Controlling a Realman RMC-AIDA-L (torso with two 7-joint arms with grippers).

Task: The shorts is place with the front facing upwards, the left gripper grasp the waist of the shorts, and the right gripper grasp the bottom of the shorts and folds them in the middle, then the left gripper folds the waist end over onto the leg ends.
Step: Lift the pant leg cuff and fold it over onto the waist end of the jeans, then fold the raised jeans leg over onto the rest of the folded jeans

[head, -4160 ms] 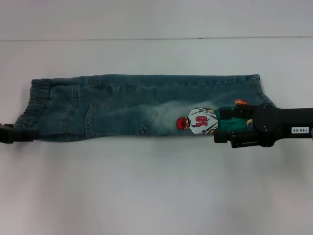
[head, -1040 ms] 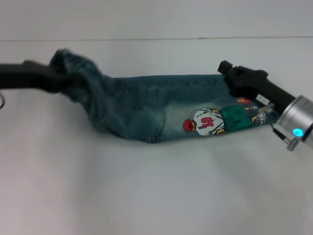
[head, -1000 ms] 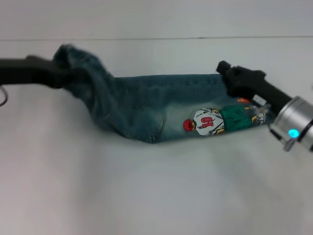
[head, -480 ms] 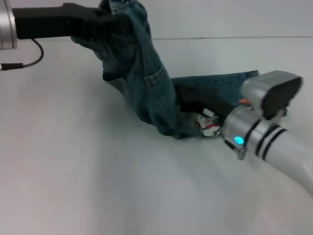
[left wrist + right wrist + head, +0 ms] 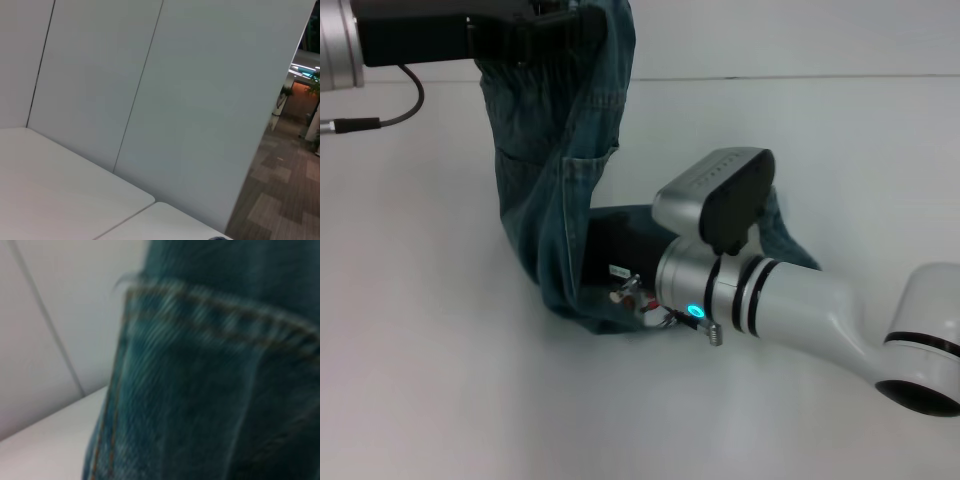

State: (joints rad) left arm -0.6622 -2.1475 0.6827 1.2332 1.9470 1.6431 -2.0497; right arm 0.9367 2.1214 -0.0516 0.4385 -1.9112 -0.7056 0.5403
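The blue denim shorts [image 5: 545, 180] hang from my left gripper [image 5: 570, 22], which is shut on the waist end high at the upper left. The fabric drops steeply to a fold on the white table [image 5: 440, 380]. My right gripper [image 5: 610, 255] lies low across the middle of the shorts, its tip hidden behind the hanging denim. A strip of the leg part [image 5: 785, 240] shows behind the right wrist. A little of the cartoon print [image 5: 625, 297] peeks out beside the right gripper. Denim with a stitched seam [image 5: 200, 390] fills the right wrist view.
A black cable [image 5: 405, 100] loops from the left arm over the table. The silver right forearm [image 5: 800, 310] crosses the table's right half. The left wrist view shows grey wall panels [image 5: 150, 100] and a table corner [image 5: 50, 190].
The left gripper has carried the waist higher and a little to the right, so the denim hangs steeper. The right arm has slid left along the shorts, covering most of the print.
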